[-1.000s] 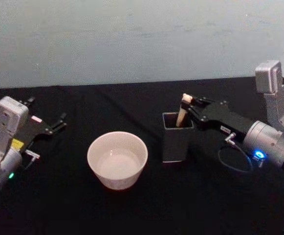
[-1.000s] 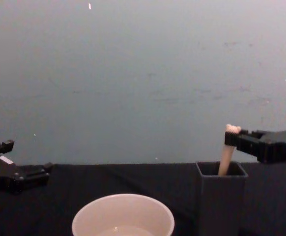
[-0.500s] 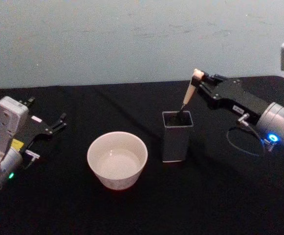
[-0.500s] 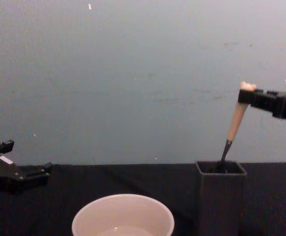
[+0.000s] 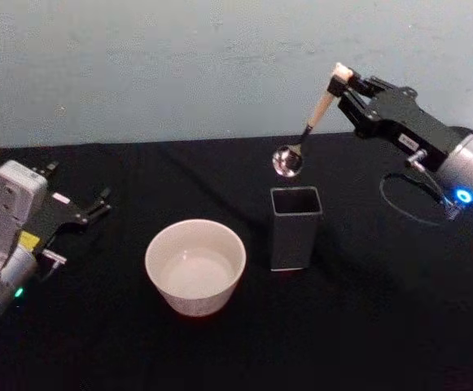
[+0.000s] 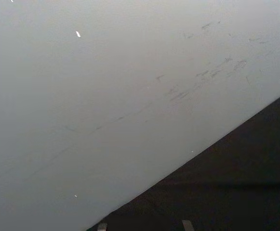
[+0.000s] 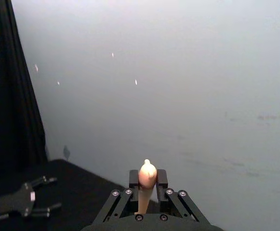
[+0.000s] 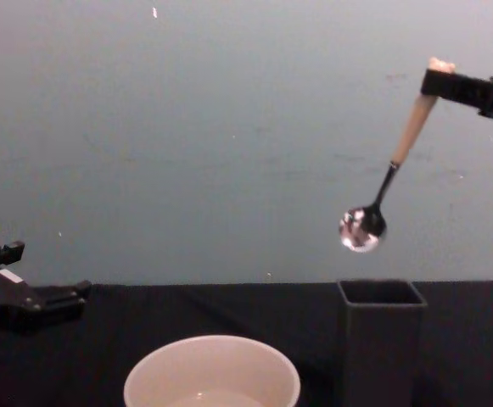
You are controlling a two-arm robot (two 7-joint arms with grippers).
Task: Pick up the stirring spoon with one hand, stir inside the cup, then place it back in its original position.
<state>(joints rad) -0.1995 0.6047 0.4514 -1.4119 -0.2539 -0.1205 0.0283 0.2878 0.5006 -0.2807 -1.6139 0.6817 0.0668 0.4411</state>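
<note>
The stirring spoon [image 8: 401, 144] hangs above the holder [image 5: 293, 232] standing right of the cup [image 5: 195, 298].

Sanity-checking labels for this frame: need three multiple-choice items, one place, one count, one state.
1. Relative to the holder box, where is the stirring spoon's bowl? A inside it B in the air above it C lying beside it
2. How many containers stand on the table? A three B one C two
3. The right gripper is: A shut on the spoon's handle B open C shut on the box
1B: bowl hangs clear over the box's mouth. 2C: cup and box. 3A: it clamps the handle's top end. Left gripper idles open, left of the cup.
</note>
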